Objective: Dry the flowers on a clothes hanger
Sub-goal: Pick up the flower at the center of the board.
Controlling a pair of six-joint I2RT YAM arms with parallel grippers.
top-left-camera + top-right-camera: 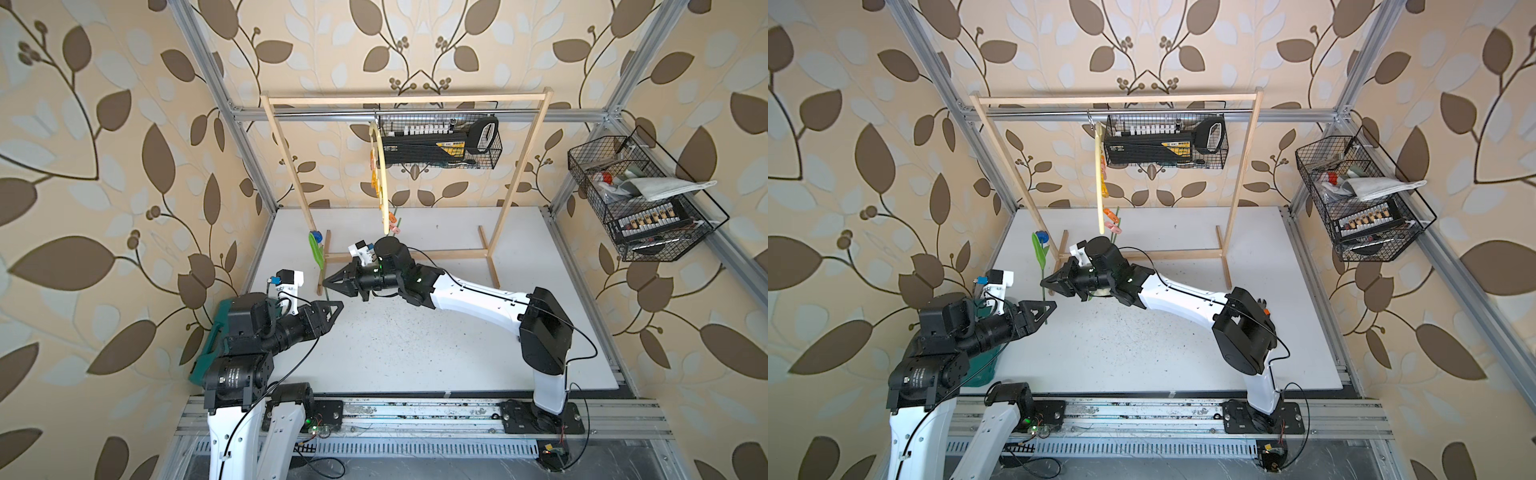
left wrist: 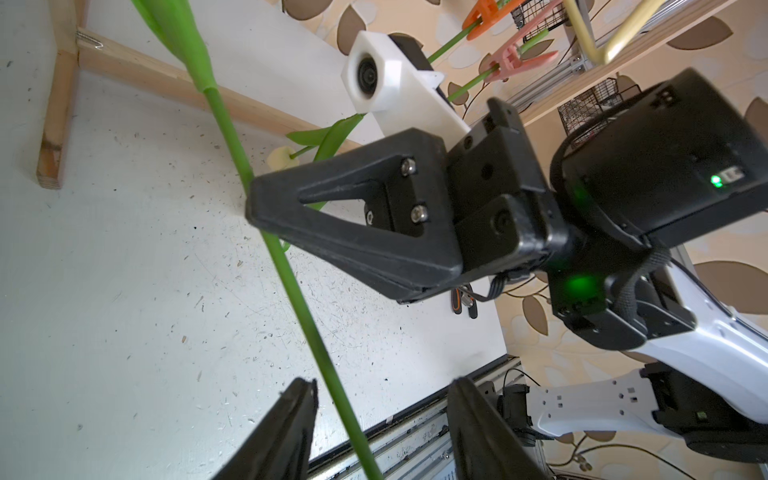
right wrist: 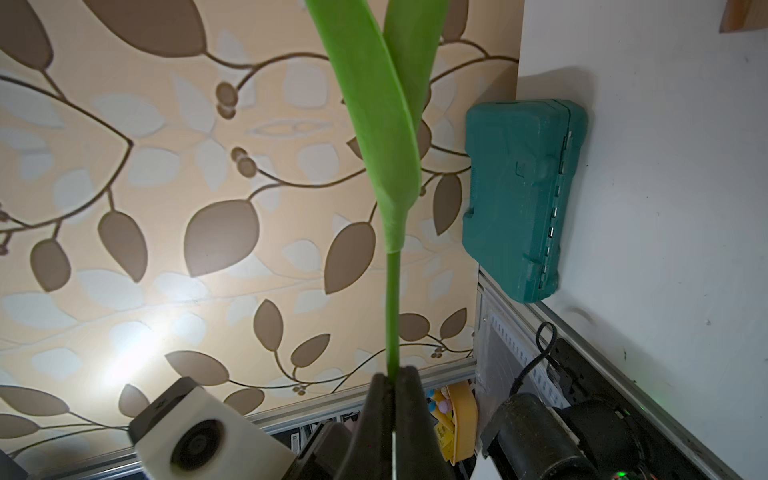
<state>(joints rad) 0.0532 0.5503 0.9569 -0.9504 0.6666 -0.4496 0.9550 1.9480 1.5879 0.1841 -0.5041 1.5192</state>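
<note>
The flower with the blue head point(image 1: 317, 237) point(image 1: 1042, 237) stands upright near the rack's left foot, its green stem point(image 2: 291, 282) point(image 3: 392, 311) pinched in my shut right gripper point(image 1: 326, 281) point(image 1: 1043, 282) point(image 2: 253, 203) point(image 3: 392, 378). Below that grip, my left gripper point(image 1: 340, 305) point(image 1: 1054, 306) point(image 2: 382, 382) is open, with the stem's lower part in the gap close to one finger. The cream clothes hanger point(image 1: 380, 166) point(image 1: 1099, 178) point(image 2: 598, 45) hangs edge-on from the rail. Two more flower stems hang in its orange clip point(image 2: 486, 12) and pink clip point(image 2: 519, 58). One cream head point(image 2: 279, 157) shows behind the right gripper.
The light wooden rack frame point(image 1: 515, 178) point(image 1: 1241, 178) stands at the back of the white table point(image 1: 415, 353). A wire basket point(image 1: 440, 141) hangs on the rail and another point(image 1: 640, 199) on the right wall. A teal case point(image 3: 519, 195) point(image 1: 208, 345) lies at the table's left edge under my left arm.
</note>
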